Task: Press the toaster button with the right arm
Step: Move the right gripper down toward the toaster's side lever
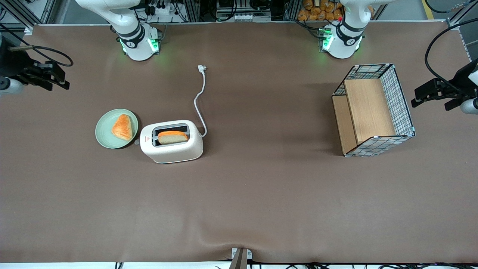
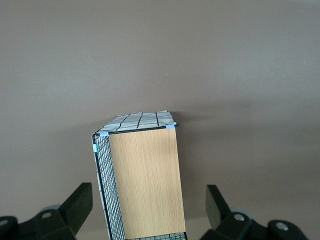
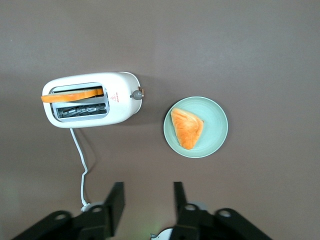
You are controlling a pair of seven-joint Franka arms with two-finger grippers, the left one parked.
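A: Status? The toaster [image 1: 171, 142] sits on the worktop [image 1: 261, 194] just beside a green plate [image 1: 106, 140] with a pastry [image 1: 122, 127]. One bread slice [image 1: 172, 136] stands high in a slot.

B: Judged not started. The button [image 3: 136, 94] juts from the end wall facing the plate, nothing touching it. The right arm [image 1: 127, 30] holds its pincer [image 1: 56, 76] out at its own end of the worktop, high up near the plate and toaster, fingers spread with nothing between them.

A: Left to do?

B: The whole approach, then the press itself.

A: Hard to read?

B: From the front, the button is only a small nub [image 1: 136, 142]. The second slot looks empty. The power cord [image 1: 201, 97] lies loose, plug unconnected. The arm's upper links are cut off.
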